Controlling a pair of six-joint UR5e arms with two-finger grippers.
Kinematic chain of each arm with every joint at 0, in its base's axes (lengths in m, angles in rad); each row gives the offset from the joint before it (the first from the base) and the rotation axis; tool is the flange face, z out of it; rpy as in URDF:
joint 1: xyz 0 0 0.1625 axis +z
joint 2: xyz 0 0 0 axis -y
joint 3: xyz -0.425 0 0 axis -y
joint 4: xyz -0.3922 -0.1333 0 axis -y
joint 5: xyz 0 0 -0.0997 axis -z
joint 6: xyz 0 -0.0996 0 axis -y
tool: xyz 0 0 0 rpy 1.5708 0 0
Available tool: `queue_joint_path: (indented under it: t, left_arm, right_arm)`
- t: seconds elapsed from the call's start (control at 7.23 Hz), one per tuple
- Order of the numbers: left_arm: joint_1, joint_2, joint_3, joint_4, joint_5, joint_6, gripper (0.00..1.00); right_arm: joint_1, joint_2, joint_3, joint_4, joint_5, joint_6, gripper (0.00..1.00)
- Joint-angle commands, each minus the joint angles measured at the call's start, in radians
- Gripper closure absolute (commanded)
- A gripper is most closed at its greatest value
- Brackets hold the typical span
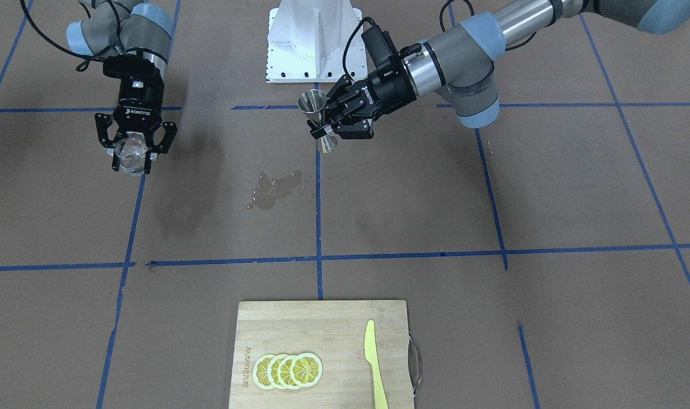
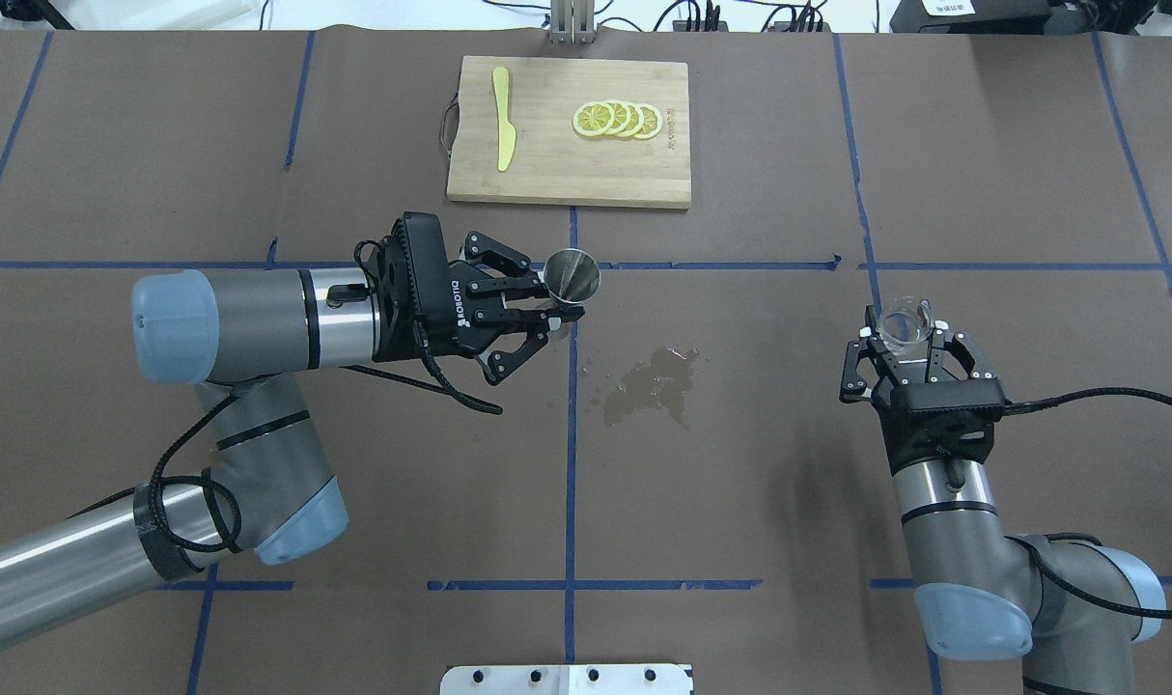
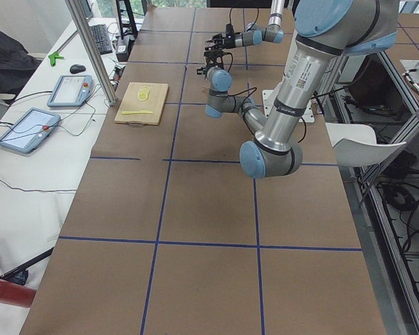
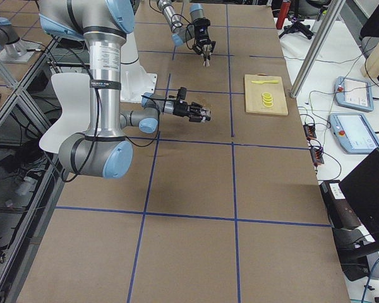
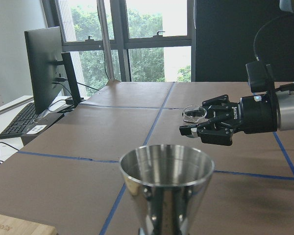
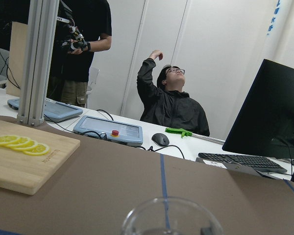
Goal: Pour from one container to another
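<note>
The steel jigger (image 1: 318,120) stands upright in the air, held at its narrow waist by my left gripper (image 1: 325,132), which is shut on it. It also shows at the table's middle as the jigger (image 2: 572,278) in the left gripper (image 2: 555,314), and its open cone (image 5: 166,174) shows at the bottom middle of the left wrist view. The clear glass cup (image 1: 130,155) hangs above the table with my right gripper (image 1: 131,162) shut on it. The cup (image 2: 905,323) is far to the right of the jigger, and its rim (image 6: 169,215) shows at the bottom of the right wrist view.
A wet spill (image 2: 652,381) darkens the brown paper between the two arms. A wooden cutting board (image 2: 547,183) at the far side holds lemon slices (image 2: 617,119) and a yellow knife (image 2: 503,130). Two people (image 6: 174,105) are beyond the table's far edge by a monitor (image 6: 272,115).
</note>
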Motion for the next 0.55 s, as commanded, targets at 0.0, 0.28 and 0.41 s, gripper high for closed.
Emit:
queue_joint_path:
  t: [0.0, 0.28, 0.41]
  left_arm:
    - [0.0, 0.021, 0.003, 0.011, -0.01, 0.105, 1.0]
    - [0.0, 0.029, 0.002, 0.075, -0.011, 0.11, 1.0]
    - [0.0, 0.032, 0.003, 0.083, -0.011, 0.11, 1.0]
  right_arm:
    - [0.001, 0.009, 0.061, -0.002, 0.043, -0.167, 1.0]
    - [-0.002, 0.015, 0.099, -0.002, 0.057, -0.216, 1.0]
    - [-0.002, 0.029, 0.122, -0.006, 0.058, -0.218, 1.0]
